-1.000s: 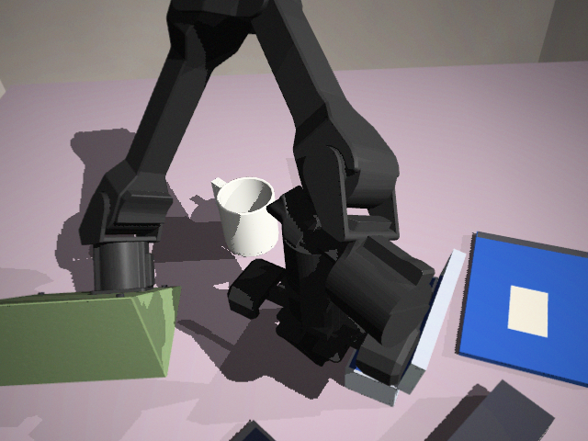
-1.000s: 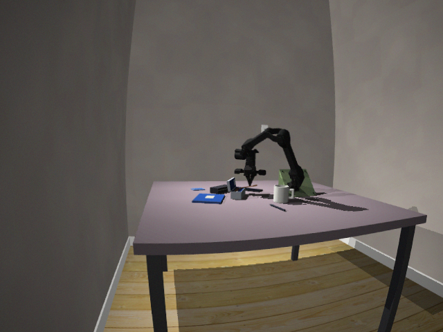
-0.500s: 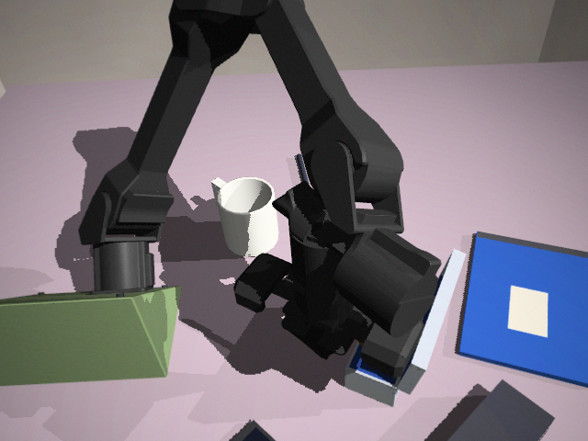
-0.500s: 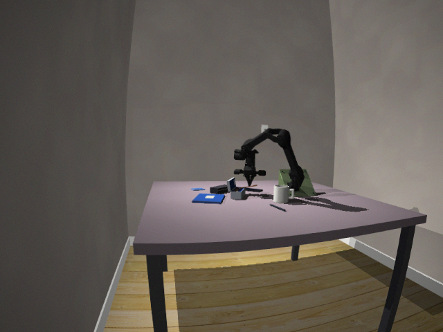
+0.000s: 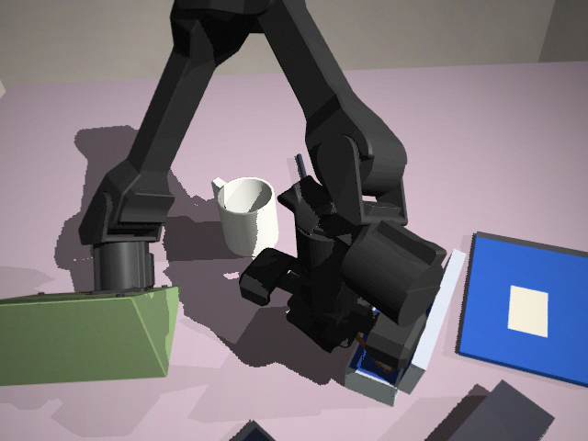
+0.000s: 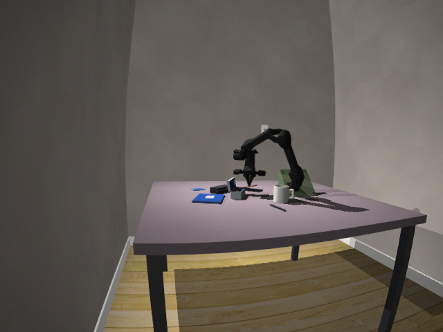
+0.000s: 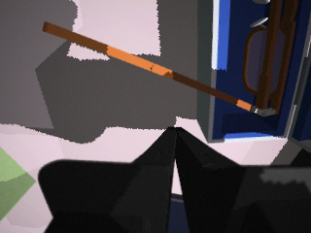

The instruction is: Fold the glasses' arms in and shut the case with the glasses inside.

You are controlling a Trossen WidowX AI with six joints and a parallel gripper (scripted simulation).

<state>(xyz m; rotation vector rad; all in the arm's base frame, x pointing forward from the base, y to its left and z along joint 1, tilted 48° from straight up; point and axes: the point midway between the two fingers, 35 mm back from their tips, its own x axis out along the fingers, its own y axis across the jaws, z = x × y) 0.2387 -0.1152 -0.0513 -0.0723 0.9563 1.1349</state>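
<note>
The glasses (image 7: 268, 58) lie in the open grey case (image 7: 253, 73) with its blue lining, at the upper right of the wrist view. One orange arm (image 7: 146, 63) of the glasses sticks straight out over the case's wall and across the table. My gripper (image 7: 174, 133) is shut and empty, with its tips low beside the case, just short of that arm. In the top view my wrist hides most of the case; its white lid (image 5: 439, 308) stands open. In the exterior view the gripper (image 6: 248, 182) points down next to the case (image 6: 237, 191).
A white mug (image 5: 246, 216) stands just behind my wrist. A blue book (image 5: 525, 306) lies right of the case. The green base block (image 5: 85, 334) is at the left, and a grey slab (image 5: 498, 412) at the front right. A pen (image 6: 277, 207) lies near the mug.
</note>
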